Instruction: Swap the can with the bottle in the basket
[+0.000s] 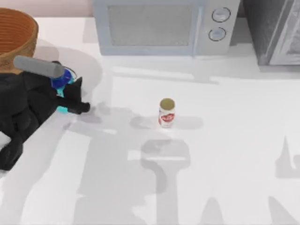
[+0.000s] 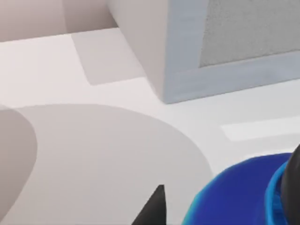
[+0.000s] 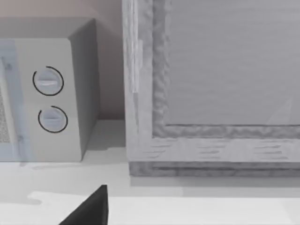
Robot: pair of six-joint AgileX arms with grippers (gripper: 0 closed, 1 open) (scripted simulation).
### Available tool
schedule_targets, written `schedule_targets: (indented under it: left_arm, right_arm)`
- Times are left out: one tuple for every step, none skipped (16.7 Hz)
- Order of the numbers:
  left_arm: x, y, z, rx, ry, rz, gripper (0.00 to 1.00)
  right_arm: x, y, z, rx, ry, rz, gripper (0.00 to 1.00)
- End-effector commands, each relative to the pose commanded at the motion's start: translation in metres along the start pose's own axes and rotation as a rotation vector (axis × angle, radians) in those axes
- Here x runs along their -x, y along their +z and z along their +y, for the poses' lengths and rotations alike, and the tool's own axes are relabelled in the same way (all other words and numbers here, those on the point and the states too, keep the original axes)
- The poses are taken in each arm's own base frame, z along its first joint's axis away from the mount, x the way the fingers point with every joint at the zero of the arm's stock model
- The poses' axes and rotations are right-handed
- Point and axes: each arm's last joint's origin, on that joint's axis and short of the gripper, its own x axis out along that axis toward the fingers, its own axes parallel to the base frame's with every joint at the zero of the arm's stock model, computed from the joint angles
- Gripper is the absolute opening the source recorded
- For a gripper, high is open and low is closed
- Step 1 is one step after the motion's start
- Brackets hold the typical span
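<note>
1. At the bench's [image 1: 225,154] left edge, the left tool [image 1: 70,96] grips the bottle [image 1: 61,79], its blue cap [image 2: 234,197] showing close in the left wrist view beside a dark fingertip [image 2: 154,208].
2. Bottle is held just beside the basket [image 1: 16,40], outside it, toward the bench's middle.
3. Basket stands at the far left corner.
4. Can [image 1: 167,113] stands upright on the bench near its middle, well apart from the left tool and basket.
5. Microwave [image 1: 161,26] stands at the back, behind the can.
6. Right tool: a dark fingertip [image 3: 89,208] shows in the right wrist view, facing the microwave's dials [image 3: 49,101]; whether wide or narrow cannot be told.
</note>
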Motion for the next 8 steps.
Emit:
schedule_targets:
  left_arm:
    - [-0.007, 0.018, 0.0, -0.005, -0.024, -0.005, 0.0]
    - [-0.012, 0.039, 0.003, -0.008, -0.039, -0.011, 0.0]
    - [-0.015, 0.06, 0.009, -0.008, -0.041, -0.018, 0.0]
    - [-0.015, 0.082, 0.019, -0.005, -0.032, -0.022, 0.0]
    - [-0.013, 0.103, 0.032, 0.001, -0.011, -0.024, 0.0]
    - [-0.009, 0.123, 0.048, 0.009, 0.02, -0.025, 0.0]
    - [-0.002, 0.142, 0.066, 0.018, 0.058, -0.024, 0.0]
    - [0.007, 0.158, 0.084, 0.03, 0.101, -0.02, 0.0]
  right_arm:
    - [0.0, 0.0, 0.0, 0.0, 0.0, 0.0, 1.0]
    - [0.0, 0.0, 0.0, 0.0, 0.0, 0.0, 1.0]
    - [0.0, 0.0, 0.0, 0.0, 0.0, 0.0, 1.0]
    - [0.0, 0.0, 0.0, 0.0, 0.0, 0.0, 1.0]
    - [0.0, 0.0, 0.0, 0.0, 0.0, 0.0, 1.0]
    - [0.0, 0.0, 0.0, 0.0, 0.0, 0.0, 1.0]
    - [0.0, 0.0, 0.0, 0.0, 0.0, 0.0, 1.0]
    - [0.0, 0.0, 0.0, 0.0, 0.0, 0.0, 1.0]
